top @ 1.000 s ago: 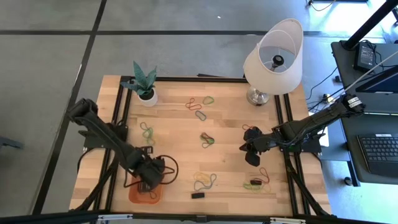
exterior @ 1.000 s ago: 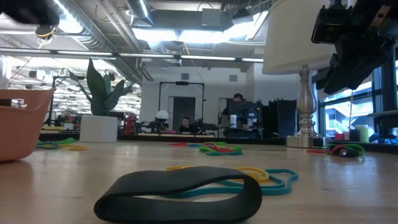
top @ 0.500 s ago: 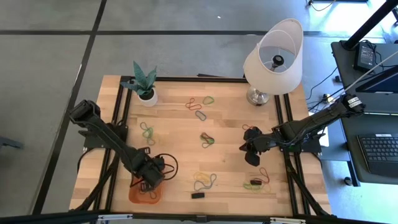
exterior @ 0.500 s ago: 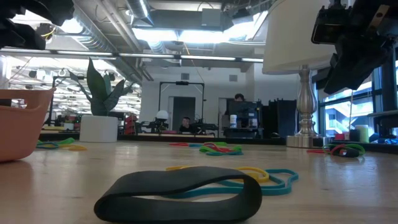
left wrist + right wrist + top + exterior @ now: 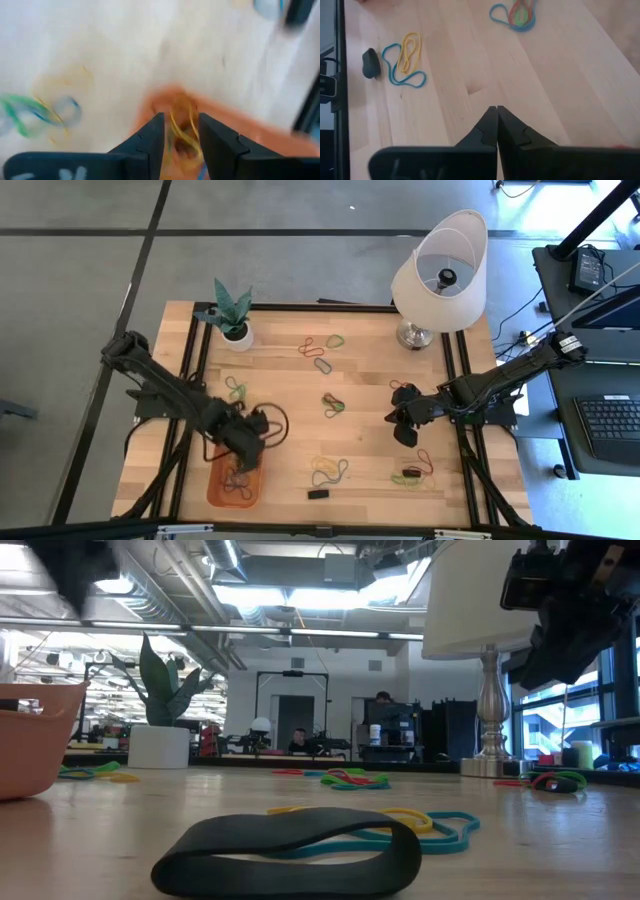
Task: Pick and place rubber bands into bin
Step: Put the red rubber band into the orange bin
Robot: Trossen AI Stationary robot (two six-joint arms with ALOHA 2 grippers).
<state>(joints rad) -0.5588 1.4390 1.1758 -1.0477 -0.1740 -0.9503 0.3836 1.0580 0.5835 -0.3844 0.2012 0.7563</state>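
Observation:
The orange bin (image 5: pixel 222 495) stands at the table's near left corner and shows at the left of the low view (image 5: pixel 30 740). My left gripper (image 5: pixel 246 454) hovers over the bin's far end, pointing steeply down, fingers open (image 5: pixel 181 120). Between them I see yellow rubber bands (image 5: pixel 182 127) lying down in the bin (image 5: pixel 235 125), along with other bands (image 5: pixel 237 478). More rubber bands lie loose on the wood: green (image 5: pixel 237 392), red and green (image 5: pixel 320 345), yellow and blue (image 5: pixel 328 470). My right gripper (image 5: pixel 404 420) waits shut at the right, above bare wood (image 5: pixel 497 122).
A white pot with a plant (image 5: pixel 235 330) stands at the far left and a lamp (image 5: pixel 440 275) at the far right. A wide black rubber band lies near the front edge. Further bands lie at mid-table (image 5: pixel 333 404) and at the near right (image 5: pixel 415 473).
My left gripper has moved from over the bin's middle toward the table's far edge and a little up, rolling at the wrist. The yellow band that hung at it in the low view is gone from there. More of the bin and the bands in it is uncovered.

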